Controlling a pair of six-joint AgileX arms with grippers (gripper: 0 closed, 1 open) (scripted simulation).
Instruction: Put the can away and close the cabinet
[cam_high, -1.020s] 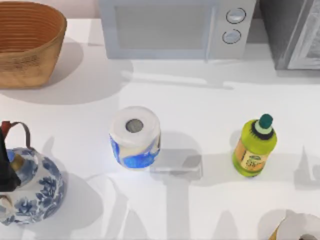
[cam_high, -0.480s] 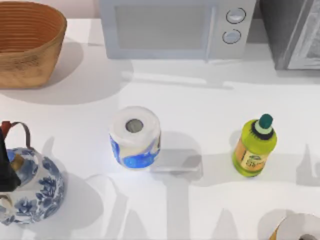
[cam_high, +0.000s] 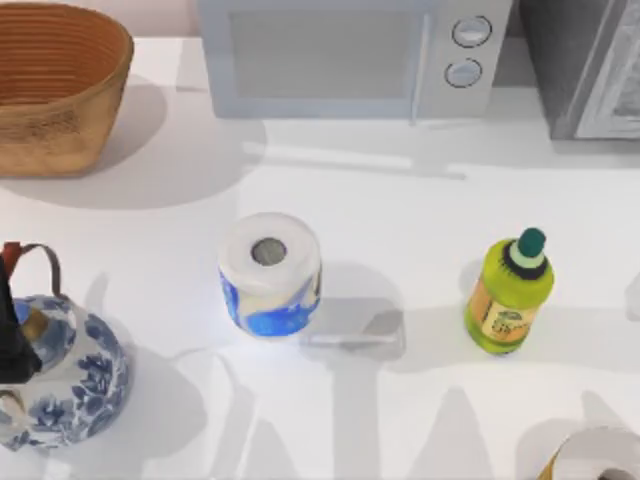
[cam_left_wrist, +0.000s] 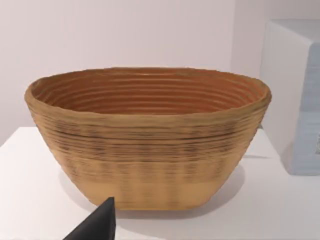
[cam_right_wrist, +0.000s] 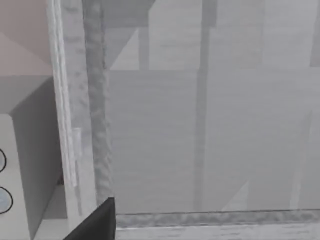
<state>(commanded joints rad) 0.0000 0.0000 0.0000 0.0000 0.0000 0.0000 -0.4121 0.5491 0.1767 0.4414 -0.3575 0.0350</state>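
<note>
Top view. The microwave (cam_high: 350, 55), a pale grey box with a flat glass door and 2 round dials, stands at the back of the white table (cam_high: 400, 210). Just right of it is the cabinet (cam_high: 585, 70), a darker grey, matt block with straight edges. Well left of the microwave sits a ribbed, woven basket (cam_high: 55, 85), oval and flaring upward. In front of the microwave stands a soft white paper roll (cam_high: 269, 272) in a blue printed wrap, its core hole facing up. Right of the roll, a glossy yellow-green bottle (cam_high: 509, 293) stands upright, long axis vertical, dark green cap uppermost. Far front-left of the microwave is a glazed blue-and-white teapot (cam_high: 60, 375). Far front-right, a rounded white shape (cam_high: 600, 450) is cut by the frame; what it is cannot be told.

Wrist views. The left gripper (cam_left_wrist: 97, 225) faces the basket; the right gripper (cam_right_wrist: 97, 222) faces the cabinet's smooth grey panels. Whether either gripper is apart or together cannot be told.
</note>
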